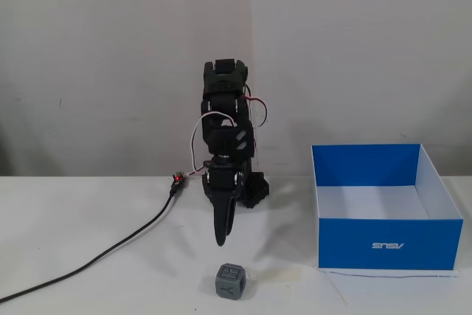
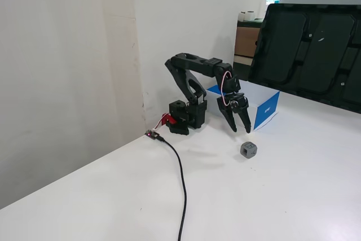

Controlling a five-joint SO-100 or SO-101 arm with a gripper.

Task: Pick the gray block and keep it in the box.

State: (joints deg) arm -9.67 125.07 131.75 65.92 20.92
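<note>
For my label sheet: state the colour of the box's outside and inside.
The box is bright blue outside, white inside; clearest in this fixed view.

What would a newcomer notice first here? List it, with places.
The bright blue box stands out on the white table at the right of a fixed view, open-topped and empty. At centre the black arm reaches forward and down, its gripper hanging open above the small gray block near the table's front edge.

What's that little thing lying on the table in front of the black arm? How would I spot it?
Start at the big blue box on the white table. To its left in this fixed view, nearer the camera than the black arm's gripper, sits the gray block. It is a small gray cube with rounded corners and raised marks on its faces, the only loose small thing there.
</note>
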